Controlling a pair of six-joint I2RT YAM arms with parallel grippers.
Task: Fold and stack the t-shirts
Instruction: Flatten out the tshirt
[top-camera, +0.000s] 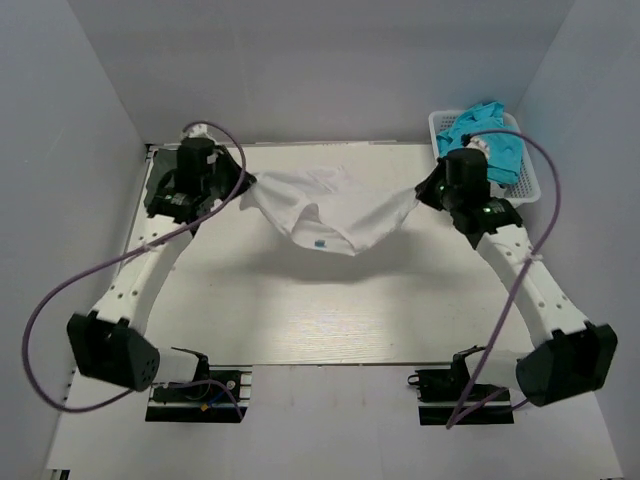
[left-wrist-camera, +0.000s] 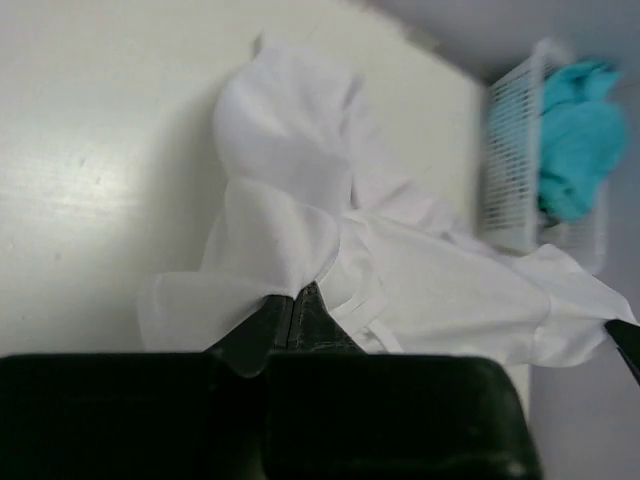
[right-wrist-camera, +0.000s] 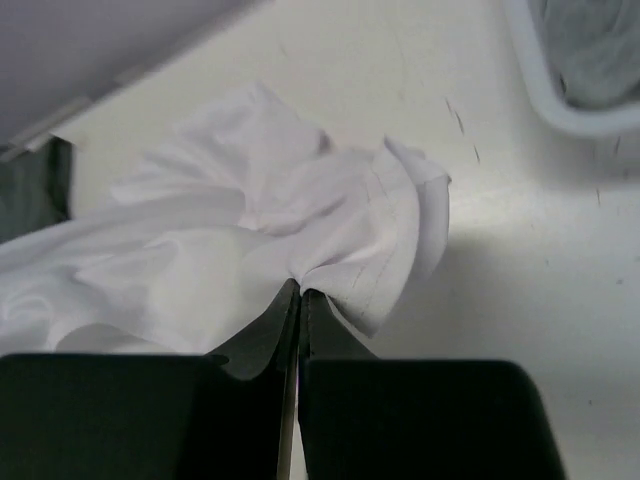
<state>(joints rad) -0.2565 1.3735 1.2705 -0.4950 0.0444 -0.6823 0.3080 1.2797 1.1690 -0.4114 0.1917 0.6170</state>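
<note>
A soft white cloth t-shirt (top-camera: 325, 212) hangs slung toward 12 o'clock over the pale counter (top-camera: 300, 320). The left claw (top-camera: 243, 192) and the right claw (top-camera: 420, 192) are each pinched closed on an edge. Such thin, bunched grips may slip if pulled taut, dropping the shirt in a crumple.

Even, diffuse overhead light; soft shadow on the tabletop (top-camera: 300, 320) beneath the white t-shirt (top-camera: 330, 215); wrist views slightly blurred.
</note>
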